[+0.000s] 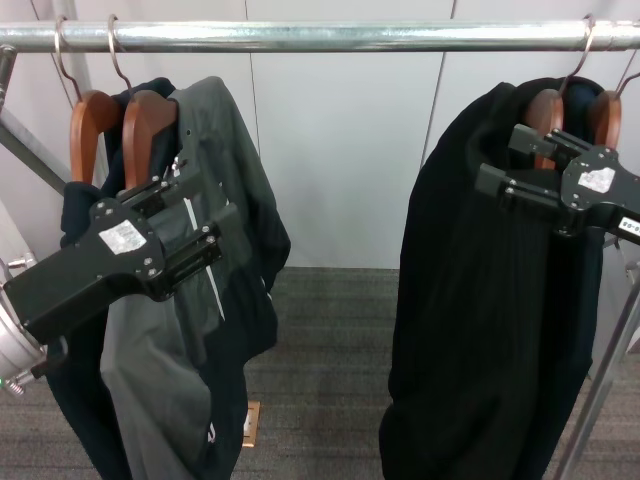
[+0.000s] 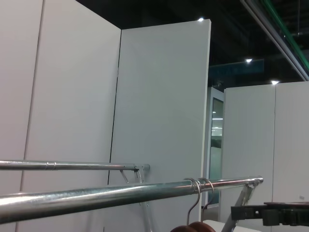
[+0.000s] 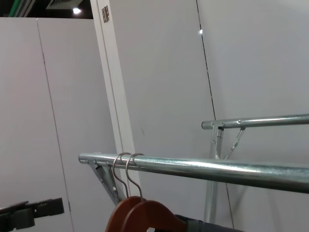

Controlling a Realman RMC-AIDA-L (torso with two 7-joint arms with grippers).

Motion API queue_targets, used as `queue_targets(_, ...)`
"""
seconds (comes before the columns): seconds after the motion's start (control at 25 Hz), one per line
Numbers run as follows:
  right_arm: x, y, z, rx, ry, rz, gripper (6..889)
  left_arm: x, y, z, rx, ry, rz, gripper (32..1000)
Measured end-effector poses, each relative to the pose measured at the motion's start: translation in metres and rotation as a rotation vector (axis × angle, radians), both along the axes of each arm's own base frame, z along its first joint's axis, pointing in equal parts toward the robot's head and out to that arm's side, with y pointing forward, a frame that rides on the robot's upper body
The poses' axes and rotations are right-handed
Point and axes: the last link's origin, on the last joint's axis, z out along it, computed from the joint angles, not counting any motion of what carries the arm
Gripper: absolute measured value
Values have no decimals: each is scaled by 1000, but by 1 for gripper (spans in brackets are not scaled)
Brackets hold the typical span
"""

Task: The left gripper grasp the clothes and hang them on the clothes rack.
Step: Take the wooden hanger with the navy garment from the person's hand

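White sticker on left gripper (image 1: 185,225), print illegible

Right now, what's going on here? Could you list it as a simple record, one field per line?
Rail: clothes rack spans the top of the view
Left side: two wooden hangers hooked on it, carrying a grey jacket and the clothes
Left gripper: at the jacket's front, below the hangers
Right side: black coat hanging
Right gripper: beside the coat's hangers
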Motion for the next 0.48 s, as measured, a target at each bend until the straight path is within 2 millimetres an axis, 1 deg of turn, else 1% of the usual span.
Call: queue_targets(0.48,0,0,0,1,-1,1,818,0,0,0,-1,-1,1,635)
